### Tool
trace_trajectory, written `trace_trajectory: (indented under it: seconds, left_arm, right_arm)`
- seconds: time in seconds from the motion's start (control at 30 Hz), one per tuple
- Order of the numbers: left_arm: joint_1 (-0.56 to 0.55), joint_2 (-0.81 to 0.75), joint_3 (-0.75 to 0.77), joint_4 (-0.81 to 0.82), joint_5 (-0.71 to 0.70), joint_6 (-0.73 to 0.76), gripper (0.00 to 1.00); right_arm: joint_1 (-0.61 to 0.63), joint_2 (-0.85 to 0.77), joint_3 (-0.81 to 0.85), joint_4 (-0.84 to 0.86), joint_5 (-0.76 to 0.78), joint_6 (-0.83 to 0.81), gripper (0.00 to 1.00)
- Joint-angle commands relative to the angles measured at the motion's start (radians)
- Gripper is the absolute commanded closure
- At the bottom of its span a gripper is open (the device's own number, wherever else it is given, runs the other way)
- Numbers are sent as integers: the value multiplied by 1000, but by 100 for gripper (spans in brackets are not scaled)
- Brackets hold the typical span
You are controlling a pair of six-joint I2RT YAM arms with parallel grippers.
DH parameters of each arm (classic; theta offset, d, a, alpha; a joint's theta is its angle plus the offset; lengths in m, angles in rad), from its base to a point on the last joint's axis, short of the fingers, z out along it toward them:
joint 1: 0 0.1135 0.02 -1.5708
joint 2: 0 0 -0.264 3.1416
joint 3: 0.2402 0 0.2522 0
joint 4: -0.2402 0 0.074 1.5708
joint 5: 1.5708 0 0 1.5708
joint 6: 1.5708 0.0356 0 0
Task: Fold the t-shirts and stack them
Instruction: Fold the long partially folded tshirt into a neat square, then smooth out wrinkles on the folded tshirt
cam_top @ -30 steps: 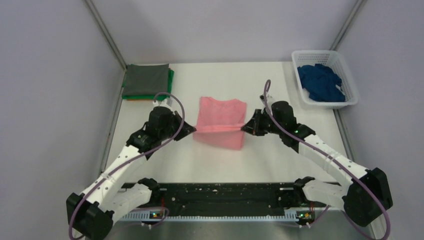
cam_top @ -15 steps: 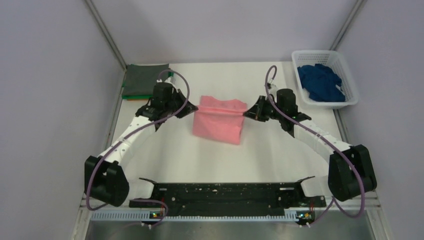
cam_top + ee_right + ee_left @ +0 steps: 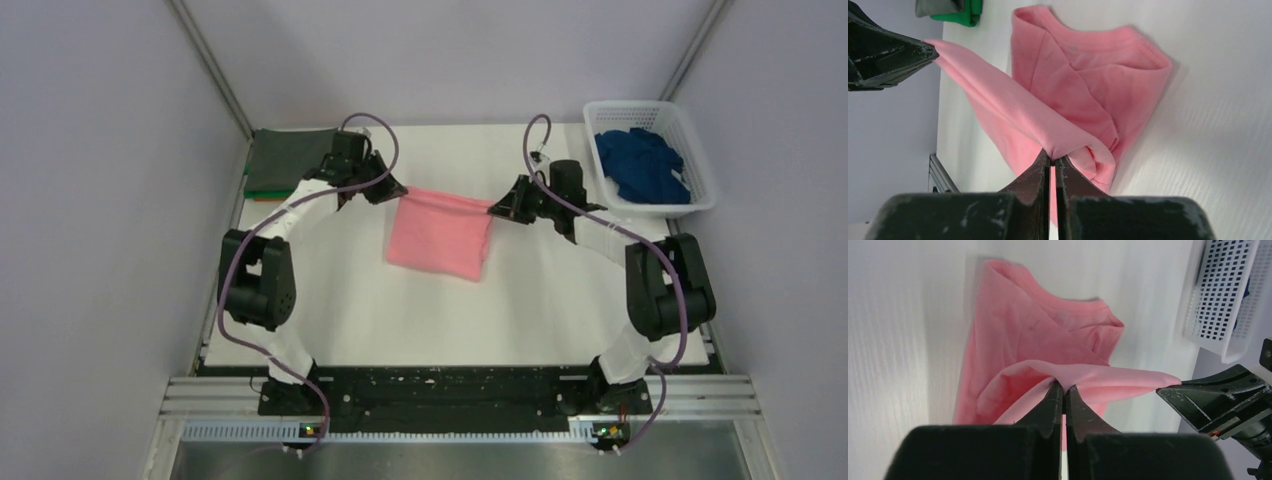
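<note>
Right, left claw (image 3: 1064, 386) pinched tight on one end of the pink t-shirt (image 3: 440, 235), right claw (image 3: 1052, 160) clamped just as hard on the other, and the top edge runs taut between the two, lifted off the white table (image 3: 420, 310). Below that line the cloth drapes down onto the tabletop, towards the arm bases. Just outside the left claw, at the far corner, a folded pile: grey t-shirt (image 3: 280, 155) over green t-shirt (image 3: 968, 12). Outside the right claw, the white basket (image 3: 655, 208) holds the dark blue t-shirt (image 3: 640, 165).
</note>
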Motion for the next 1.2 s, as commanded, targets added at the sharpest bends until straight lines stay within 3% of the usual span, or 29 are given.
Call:
trace_trajectory:
  seconds: [0.0, 0.2, 0.23, 0.3, 0.33, 0.37, 0.4, 0.5, 0.63, 0.8, 0.93, 1.17]
  left_arm:
    - [32, 133, 140, -6, 26, 41, 100]
    - [42, 319, 311, -77, 12, 47, 98]
    - [42, 338, 332, -86, 21, 49, 88]
    - [42, 360, 367, -94, 31, 53, 57]
    - [42, 365, 386, -105, 30, 59, 35]
    - [42, 364, 406, -119, 30, 65, 7]
    - [42, 360, 421, -135, 29, 73, 2]
    - [42, 321, 416, -162, 9, 92, 1]
    - [40, 223, 270, -137, 22, 105, 1]
    - [29, 116, 88, -44, 105, 91, 1]
    - [-11, 77, -18, 40, 186, 64, 1]
    - [-35, 132, -149, 133, 226, 21, 1]
  right_arm:
    - [-26, 102, 92, 53, 3, -17, 100]
    - [-39, 251, 176, 68, -5, -10, 98]
    - [-41, 266, 190, 64, -1, -10, 88]
    - [-47, 288, 225, 44, 14, -11, 60]
    - [-50, 292, 246, 27, 30, -13, 47]
    - [-51, 289, 264, 8, 47, -20, 30]
    - [-51, 282, 280, -17, 65, -28, 5]
    - [-50, 223, 261, -42, 66, -31, 1]
    - [-22, 70, 97, 20, 16, -14, 1]
    - [120, -9, -31, 151, -153, 65, 1]
    - [225, 9, -77, 274, -188, 141, 1]
    - [241, 185, -134, 359, -133, 193, 1]
